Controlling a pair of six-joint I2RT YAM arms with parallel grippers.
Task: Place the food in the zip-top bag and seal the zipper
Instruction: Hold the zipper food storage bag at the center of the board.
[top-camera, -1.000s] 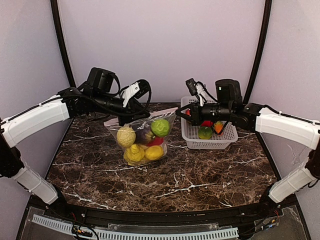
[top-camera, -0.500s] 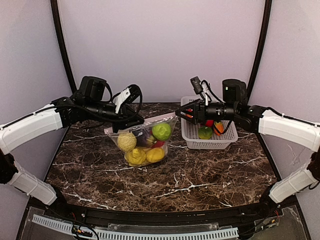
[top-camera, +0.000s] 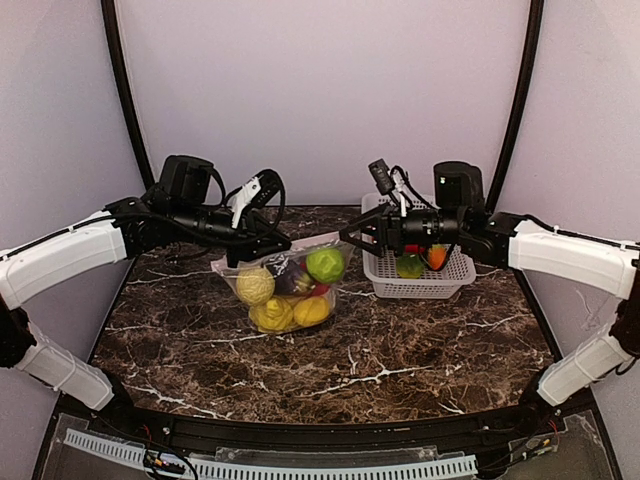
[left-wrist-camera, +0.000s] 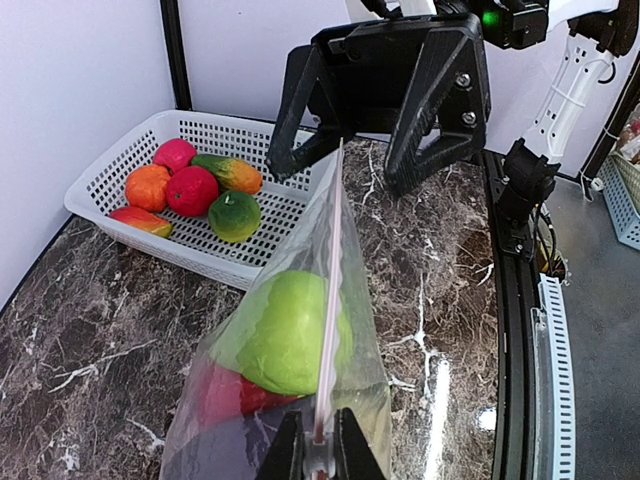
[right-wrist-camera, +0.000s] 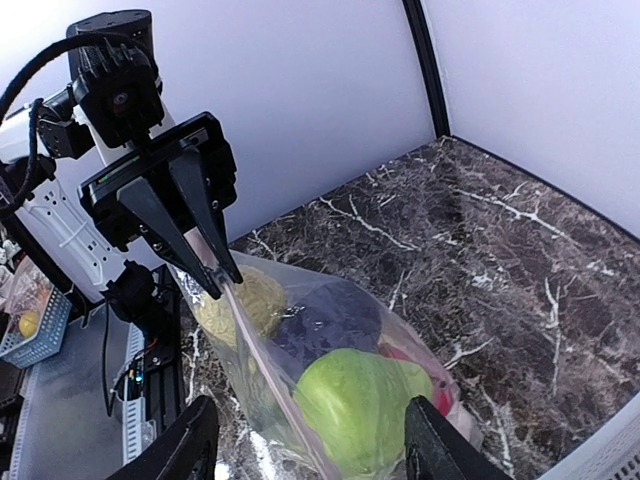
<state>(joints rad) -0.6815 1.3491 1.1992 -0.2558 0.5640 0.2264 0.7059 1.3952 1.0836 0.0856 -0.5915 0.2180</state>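
The zip-top bag (top-camera: 290, 285) rests on the marble table, holding several pieces of food: a green one (top-camera: 324, 264), yellow ones (top-camera: 254, 285), a red one and a dark purple one. My left gripper (top-camera: 281, 243) is shut on the left end of the zipper (left-wrist-camera: 330, 300), which runs taut as a thin pink strip toward my right gripper (top-camera: 347, 238). The right gripper stands open, its fingers either side of the zipper's far end without touching it. In the right wrist view the green fruit (right-wrist-camera: 360, 405) fills the bag just below the open jaws.
A white lattice basket (top-camera: 420, 292) stands at the back right, behind the right gripper. It holds more food (left-wrist-camera: 191, 190): red, orange and green pieces. Black frame posts rise at both rear corners, and the table's front rail runs along the near edge.
My right gripper has moved in to the bag's right end and stands open around it. The left arm shifted slightly left and the bag settled lower on the table.
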